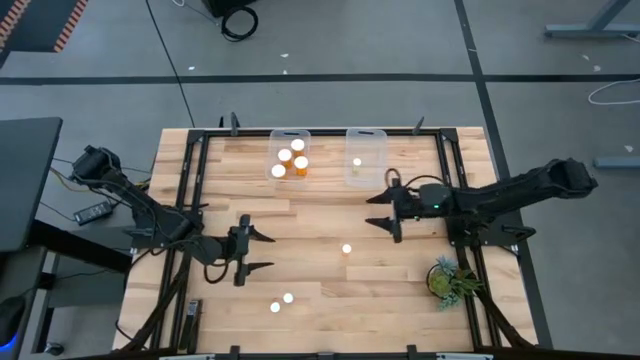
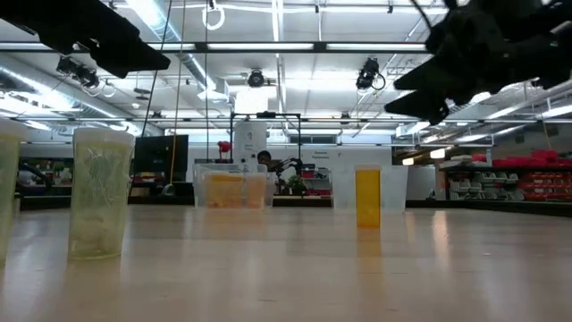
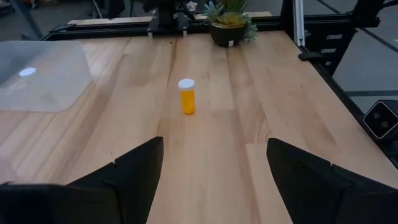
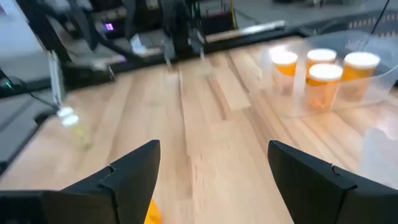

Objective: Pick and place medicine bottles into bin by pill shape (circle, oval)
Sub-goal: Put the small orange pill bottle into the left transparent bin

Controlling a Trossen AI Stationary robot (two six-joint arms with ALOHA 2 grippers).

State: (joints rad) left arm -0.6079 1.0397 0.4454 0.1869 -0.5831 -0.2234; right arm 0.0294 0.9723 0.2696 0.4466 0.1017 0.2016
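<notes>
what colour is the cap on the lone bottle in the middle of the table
White, on an orange bottle. The left wrist view shows it best.

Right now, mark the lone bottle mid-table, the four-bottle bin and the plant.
lone bottle (image 3: pixel 186 98), left wrist view, orange body.
four-bottle bin (image 1: pixel 277 134), high view, far rim.
plant (image 1: pixel 447 279), high view, leaves.

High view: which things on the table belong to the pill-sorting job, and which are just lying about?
Job:
- four bottles in the left bin
- one bottle in the right bin
- lone bottle mid-table
- two bottles near the front edge
- left hand and right hand, both open, empty

Lying about:
- potted plant
- black device off the table's left side
</notes>
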